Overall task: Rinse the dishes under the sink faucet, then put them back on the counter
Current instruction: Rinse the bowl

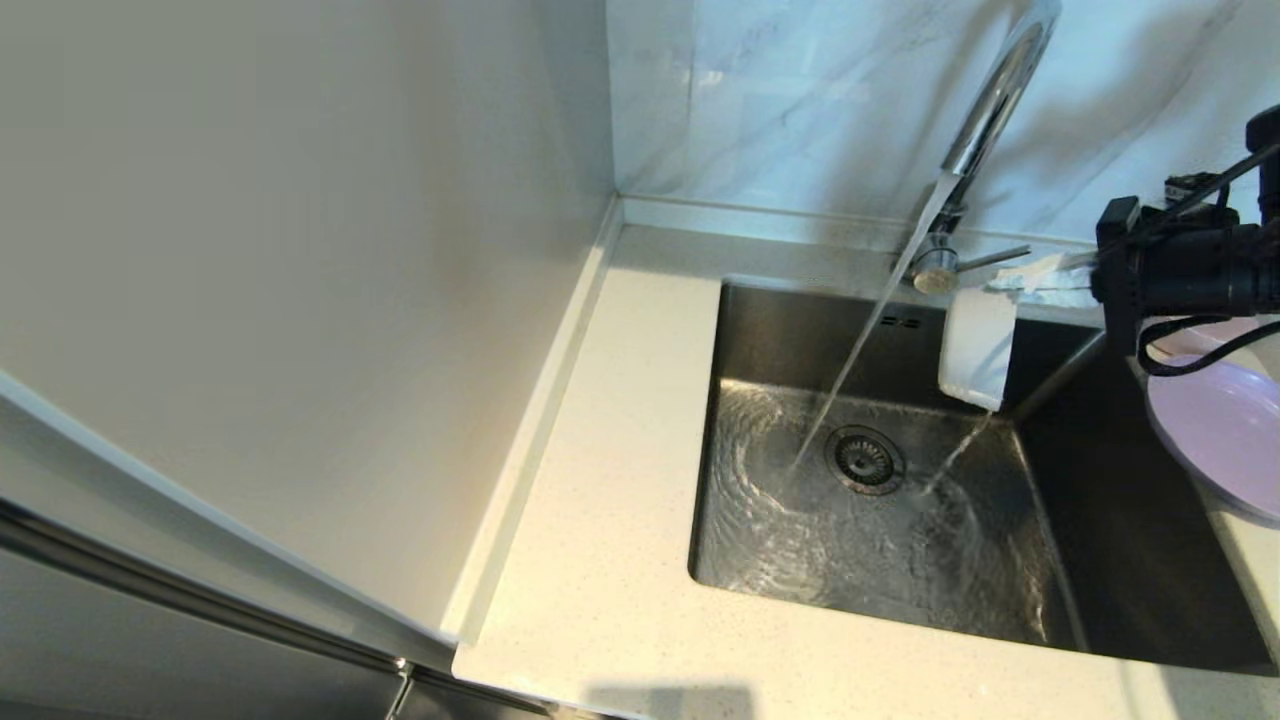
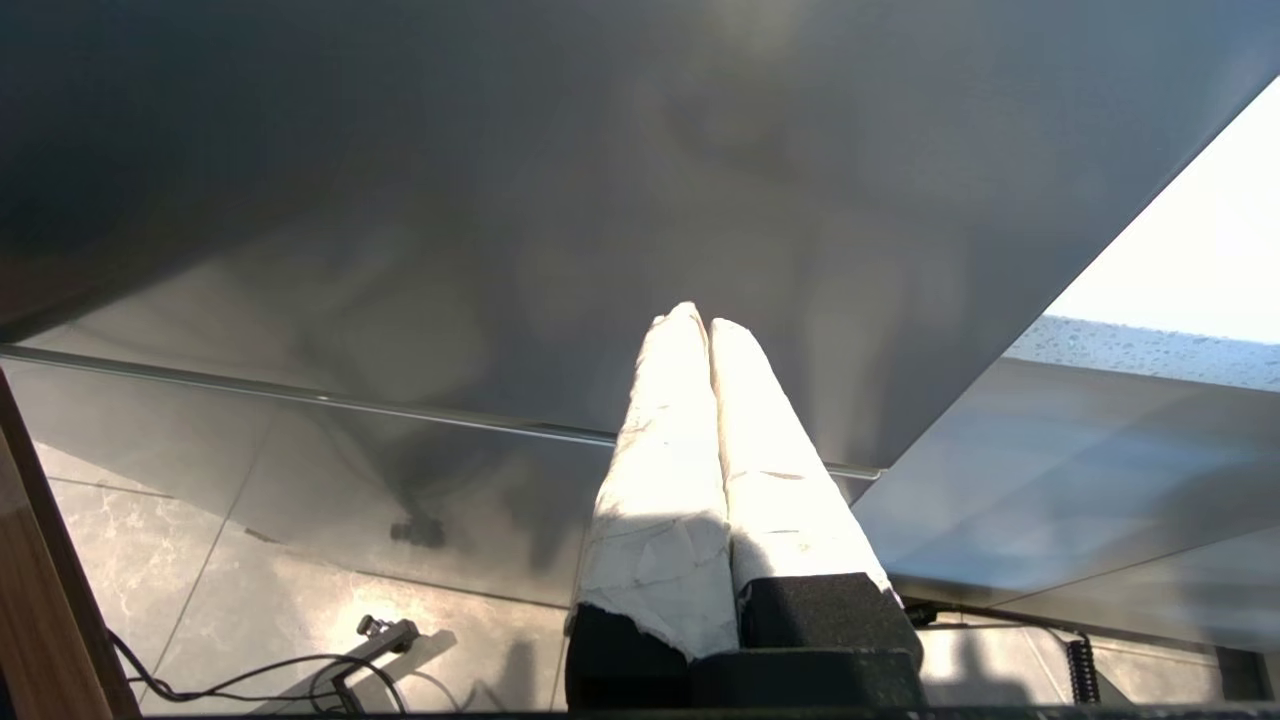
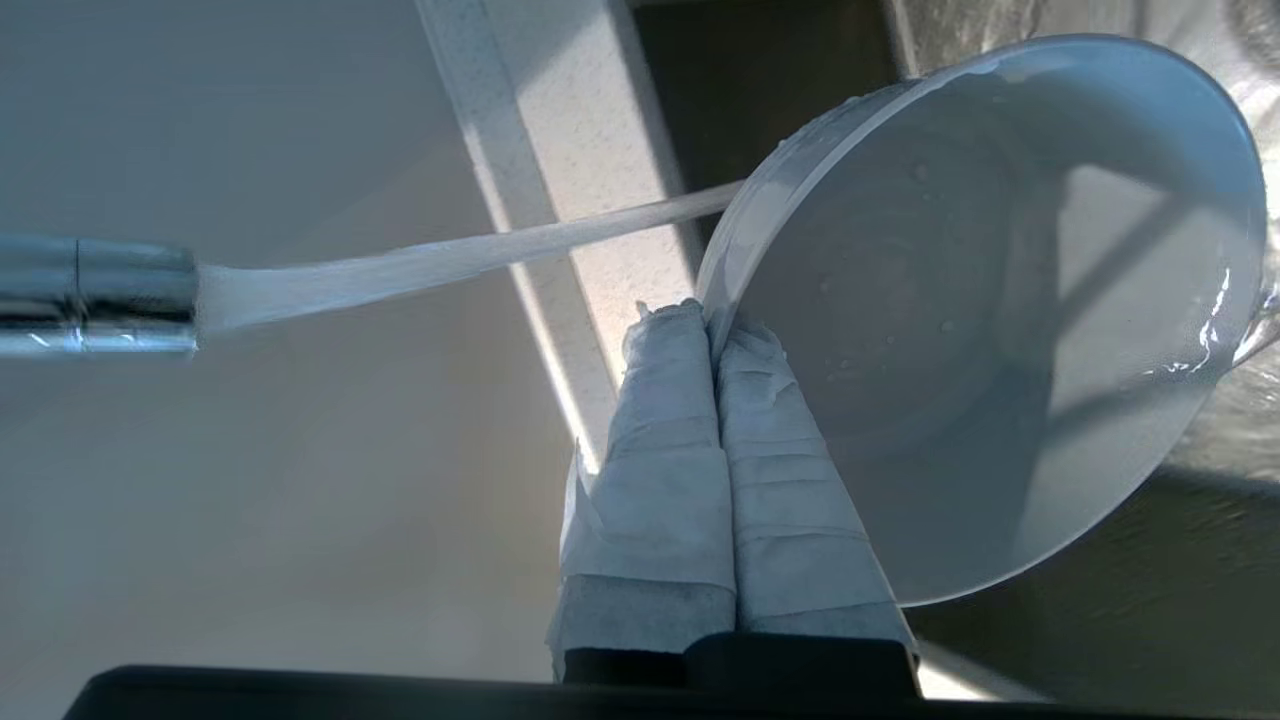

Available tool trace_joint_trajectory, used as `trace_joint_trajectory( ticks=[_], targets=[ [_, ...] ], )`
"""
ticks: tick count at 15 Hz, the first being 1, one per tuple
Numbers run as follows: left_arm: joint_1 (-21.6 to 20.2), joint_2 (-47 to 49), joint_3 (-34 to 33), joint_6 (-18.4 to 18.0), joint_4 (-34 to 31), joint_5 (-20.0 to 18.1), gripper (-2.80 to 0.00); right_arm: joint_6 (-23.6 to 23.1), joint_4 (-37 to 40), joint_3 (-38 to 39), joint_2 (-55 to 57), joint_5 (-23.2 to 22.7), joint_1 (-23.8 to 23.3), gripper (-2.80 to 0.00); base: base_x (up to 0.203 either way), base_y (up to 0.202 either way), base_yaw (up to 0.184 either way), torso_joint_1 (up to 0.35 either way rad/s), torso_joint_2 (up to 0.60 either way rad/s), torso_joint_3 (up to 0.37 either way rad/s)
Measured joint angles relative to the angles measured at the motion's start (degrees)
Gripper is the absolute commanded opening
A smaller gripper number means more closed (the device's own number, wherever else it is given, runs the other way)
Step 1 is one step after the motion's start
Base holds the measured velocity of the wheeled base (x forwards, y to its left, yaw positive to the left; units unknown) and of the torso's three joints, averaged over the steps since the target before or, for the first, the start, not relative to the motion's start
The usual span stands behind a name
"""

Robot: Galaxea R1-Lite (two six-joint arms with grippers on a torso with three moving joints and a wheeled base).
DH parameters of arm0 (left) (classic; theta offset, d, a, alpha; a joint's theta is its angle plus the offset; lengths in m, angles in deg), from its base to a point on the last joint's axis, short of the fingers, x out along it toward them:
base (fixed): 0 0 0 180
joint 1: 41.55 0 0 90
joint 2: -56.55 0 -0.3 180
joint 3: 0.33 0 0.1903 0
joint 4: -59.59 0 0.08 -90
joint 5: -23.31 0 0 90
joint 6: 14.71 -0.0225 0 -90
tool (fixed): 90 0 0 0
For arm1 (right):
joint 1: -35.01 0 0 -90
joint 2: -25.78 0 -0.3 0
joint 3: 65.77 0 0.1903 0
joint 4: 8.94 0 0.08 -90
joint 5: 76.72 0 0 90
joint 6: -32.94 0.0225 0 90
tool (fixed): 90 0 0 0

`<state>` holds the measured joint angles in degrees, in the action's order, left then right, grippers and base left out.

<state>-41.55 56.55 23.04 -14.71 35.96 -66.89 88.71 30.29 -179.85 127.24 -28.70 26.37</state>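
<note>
The chrome sink faucet (image 1: 990, 100) is running, and its stream falls into the steel sink (image 1: 1000, 590) left of the drain strainer (image 1: 865, 458). My right gripper (image 1: 1035, 275) (image 3: 712, 318) is shut on the rim of the greyish-white dish (image 1: 978, 345) (image 3: 1000, 300). It holds the dish nearly on edge over the basin, just right of the stream. Water trickles from the dish's lower edge. The lavender plate (image 1: 1225, 430) lies on the counter at the right, with the pink bowl (image 1: 1200, 338) partly hidden behind the arm. My left gripper (image 2: 697, 318) is shut and empty, parked low beside the cabinet.
The cream counter (image 1: 620, 450) runs along the sink's left and front, bounded by a tall beige wall panel (image 1: 300, 250) on the left. The faucet's thin side lever (image 1: 995, 258) sticks out right beside the held dish. Marble wall behind.
</note>
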Motion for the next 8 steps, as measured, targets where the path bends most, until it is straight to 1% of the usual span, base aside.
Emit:
trace_joint_trajectory(
  ticks=[2, 5, 6, 7, 8],
  targets=[
    [0.0, 0.0, 0.0, 0.0, 0.0, 0.0, -2.8, 5.7, -1.9, -1.6, 1.1, -1.3, 0.0, -2.8, 0.0, 0.0, 0.0, 0.0, 0.0, 0.0],
    [0.0, 0.0, 0.0, 0.0, 0.0, 0.0, -2.8, 17.1, -6.9, -3.9, 2.7, -2.9, -0.1, -2.8, 0.0, 0.0, 0.0, 0.0, 0.0, 0.0],
    [0.0, 0.0, 0.0, 0.0, 0.0, 0.0, -2.8, 20.1, -8.1, -4.3, 3.1, -3.6, -0.2, -2.8, 0.0, 0.0, 0.0, 0.0, 0.0, 0.0],
    [0.0, 0.0, 0.0, 0.0, 0.0, 0.0, -2.8, 21.4, -8.4, -4.5, 3.4, -4.2, -0.2, -2.8, 0.0, 0.0, 0.0, 0.0, 0.0, 0.0],
    [0.0, 0.0, 0.0, 0.0, 0.0, 0.0, -2.8, 21.8, -8.4, -4.7, 3.6, -4.4, -0.2, -2.8, 0.0, 0.0, 0.0, 0.0, 0.0, 0.0]
  ],
)
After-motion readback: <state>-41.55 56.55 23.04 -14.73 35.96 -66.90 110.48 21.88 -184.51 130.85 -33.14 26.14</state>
